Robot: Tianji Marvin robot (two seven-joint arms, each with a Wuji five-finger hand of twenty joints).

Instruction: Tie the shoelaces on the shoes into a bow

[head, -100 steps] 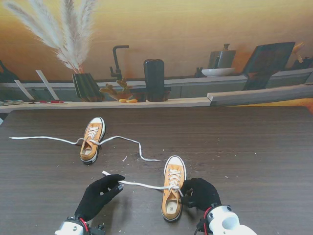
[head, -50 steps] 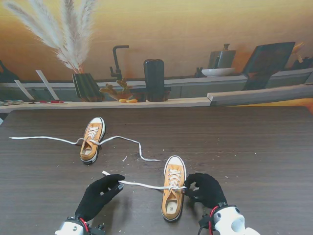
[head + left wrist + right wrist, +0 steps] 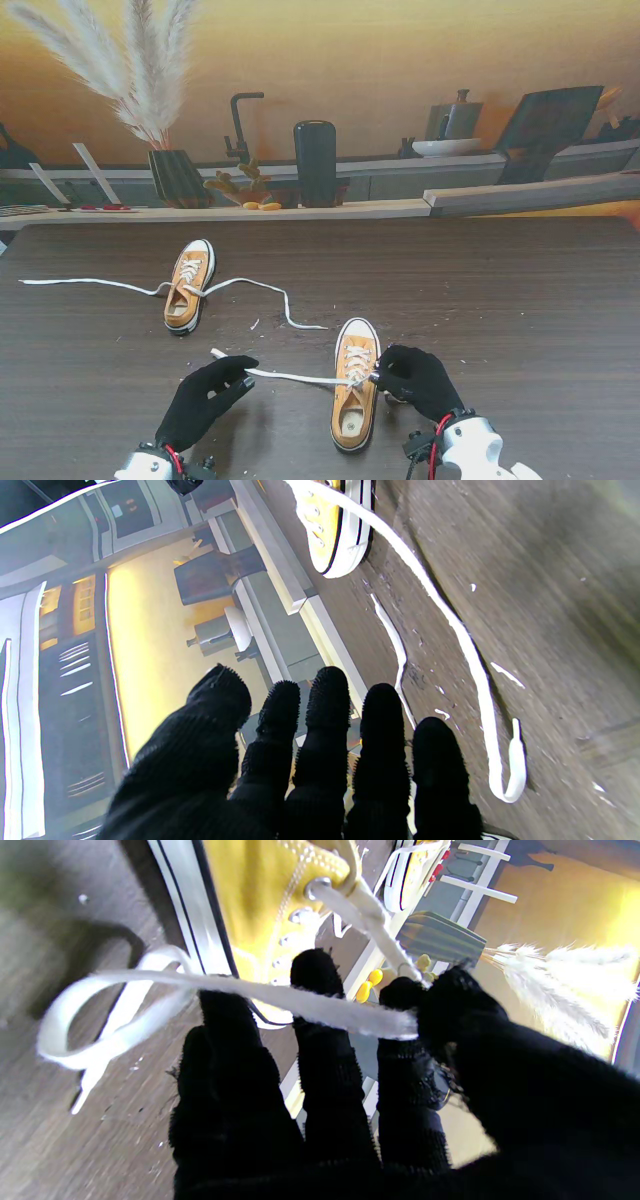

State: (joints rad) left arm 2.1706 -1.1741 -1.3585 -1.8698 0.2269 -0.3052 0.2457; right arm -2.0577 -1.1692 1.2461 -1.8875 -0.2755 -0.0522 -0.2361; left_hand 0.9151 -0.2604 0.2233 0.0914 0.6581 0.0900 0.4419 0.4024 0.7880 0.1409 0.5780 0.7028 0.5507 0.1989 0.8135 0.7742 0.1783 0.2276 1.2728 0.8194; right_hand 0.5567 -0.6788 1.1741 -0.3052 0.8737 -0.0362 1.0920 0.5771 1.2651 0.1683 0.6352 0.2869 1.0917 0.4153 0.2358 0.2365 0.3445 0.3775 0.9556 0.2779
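Near shoe (image 3: 353,395) on tabletop (image 3: 520,300), toe away from me. Left lace (image 3: 290,377) runs crosswise toward left robot hand (image 3: 205,398), fingers spread, lace not gripped. Right robot hand (image 3: 415,380) just beside shoe, pinching right lace (image 3: 320,1010). Right nearer.

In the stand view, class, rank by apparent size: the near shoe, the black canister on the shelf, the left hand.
1. Left hand
2. Near shoe
3. Canister
Nearness to the camera enlarges hand and shoe.
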